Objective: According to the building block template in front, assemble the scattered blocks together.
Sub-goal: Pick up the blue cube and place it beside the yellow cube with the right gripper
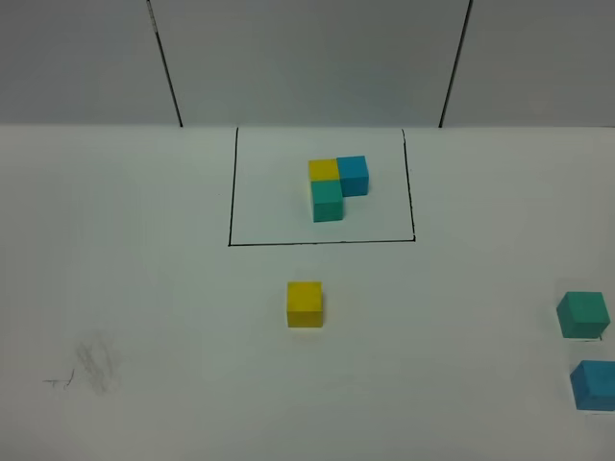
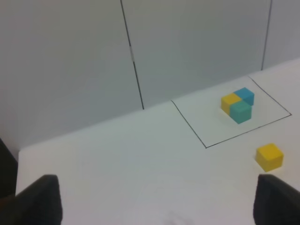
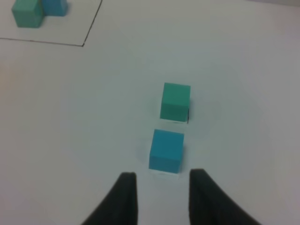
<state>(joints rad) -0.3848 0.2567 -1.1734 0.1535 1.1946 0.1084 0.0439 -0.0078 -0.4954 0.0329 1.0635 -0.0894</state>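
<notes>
On the white table (image 1: 144,288), the left gripper (image 2: 157,194) is spread wide and empty, and the right gripper (image 3: 163,182) is partly open on nothing. Inside the black drawn rectangle (image 1: 231,192), the building block template (image 1: 332,187) is an L with no long axis: yellow corner, blue rightward, teal toward the near edge. Nothing looks assembled. The 3 loose matte cubes lie apart, the yellow cube (image 1: 305,303) just before the frame, the teal-green cube (image 1: 582,314) and blue cube (image 1: 594,384) near each other at far right.

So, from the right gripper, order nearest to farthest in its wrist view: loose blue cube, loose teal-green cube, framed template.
1. blue cube, just ahead of the right gripper.
2. teal-green cube, just beyond the blue one.
3. template, far off, well past both.
</notes>
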